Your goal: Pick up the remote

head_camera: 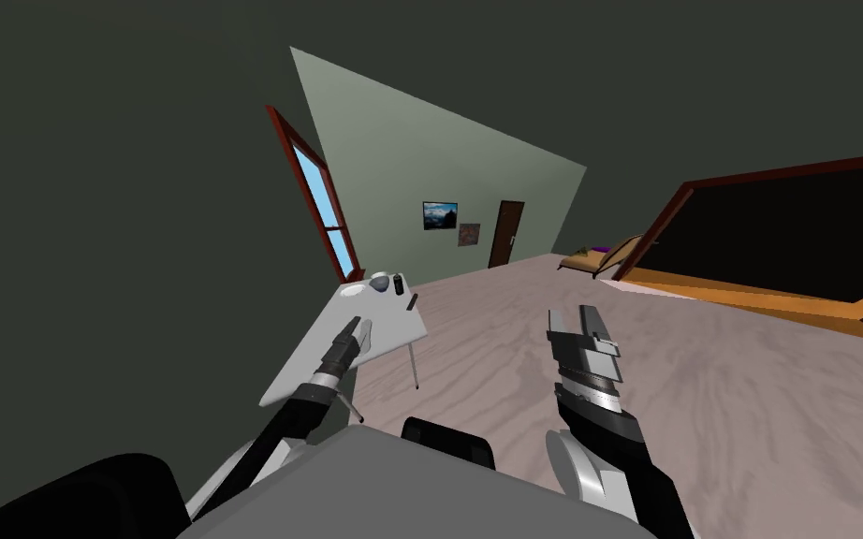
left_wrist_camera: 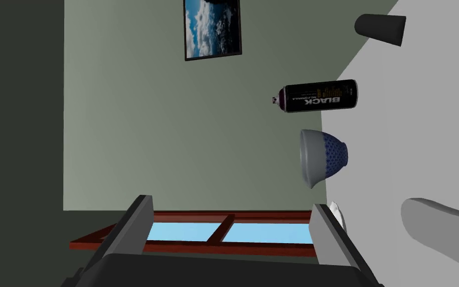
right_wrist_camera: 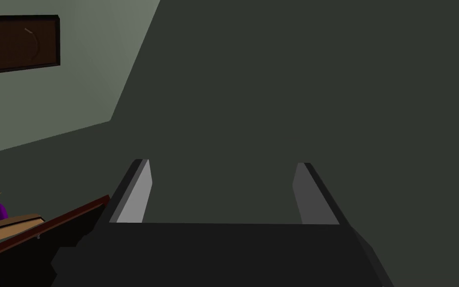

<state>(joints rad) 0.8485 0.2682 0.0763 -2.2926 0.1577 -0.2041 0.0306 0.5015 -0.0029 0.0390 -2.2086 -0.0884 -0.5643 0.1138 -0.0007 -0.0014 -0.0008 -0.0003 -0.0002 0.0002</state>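
Observation:
The remote (head_camera: 412,301) is a slim dark bar lying near the right edge of a white table (head_camera: 313,360) by the window. In the left wrist view I take the dark stub (left_wrist_camera: 380,28) past the spray can for it, seen end-on. My left gripper (head_camera: 360,325) hovers open over the middle of the table, short of the remote and to its left, with nothing between its fingers (left_wrist_camera: 232,203). My right gripper (head_camera: 574,313) hangs open over the floor, well right of the table, and holds nothing (right_wrist_camera: 221,163).
At the table's far end stand a black spray can (left_wrist_camera: 318,96), a grey and blue bowl (left_wrist_camera: 323,157) and a white plate (head_camera: 355,290). A red-framed window (head_camera: 322,201) is beyond the table. Wood-grain floor (head_camera: 701,374) spreads to the right.

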